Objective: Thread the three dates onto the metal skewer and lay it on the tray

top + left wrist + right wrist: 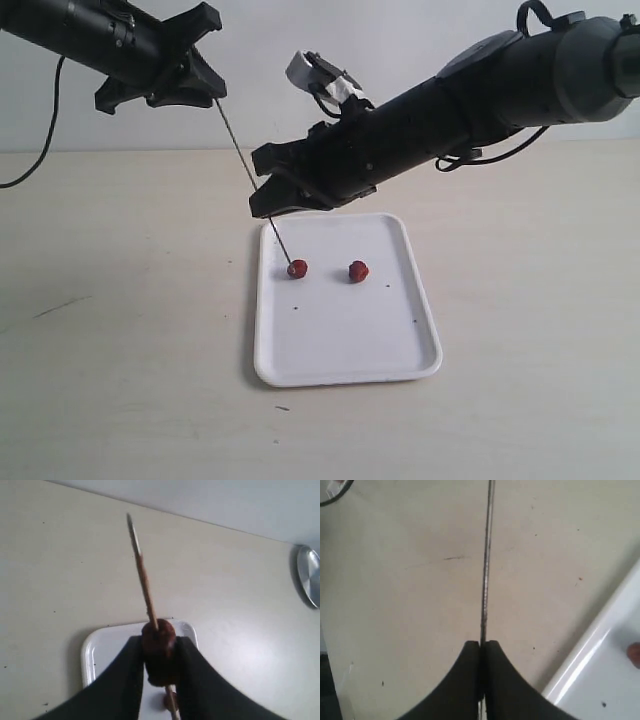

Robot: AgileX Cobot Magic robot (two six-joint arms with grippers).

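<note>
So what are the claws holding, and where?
The right gripper pinches the metal skewer below its middle. The left gripper squeezes the sides of a date threaded near the skewer's top end.

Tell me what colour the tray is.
The tray is white with a few tiny dark specks, clearest in the exterior view.

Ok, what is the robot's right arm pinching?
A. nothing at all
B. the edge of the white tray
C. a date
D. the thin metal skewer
D: in the right wrist view, the right end effector is shut on the metal skewer, which runs straight out from between its fingers. The tray lies off to one side, untouched.
</note>
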